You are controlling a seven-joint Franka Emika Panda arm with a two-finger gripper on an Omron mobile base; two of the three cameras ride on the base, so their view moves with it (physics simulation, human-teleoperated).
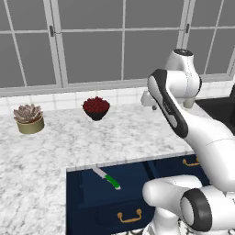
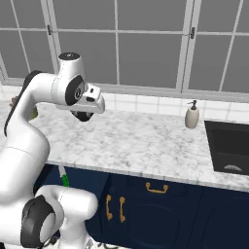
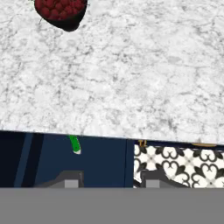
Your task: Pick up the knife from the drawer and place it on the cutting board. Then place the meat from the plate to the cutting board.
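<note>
The knife (image 1: 108, 178), with a slim silver blade and a green handle, lies inside the open navy drawer (image 1: 92, 202). In the hand view its green handle (image 3: 75, 144) pokes out from under the counter edge over the drawer (image 3: 61, 159). In the right base view the knife (image 2: 63, 179) shows beside my arm. My gripper (image 3: 111, 180) hangs high above the marble counter, pointing down near its front edge. It is open, and nothing lies between its fingertips (image 3: 72, 179). The cutting board, the plate and the meat are out of view.
A dark bowl of red pieces (image 1: 96, 107) and a potted succulent (image 1: 29, 118) stand at the back of the counter (image 1: 69, 137). A soap dispenser (image 2: 192, 115) stands beside a black sink (image 2: 228, 146) on the right. Patterned floor tiles (image 3: 179, 162) show below the cabinet fronts.
</note>
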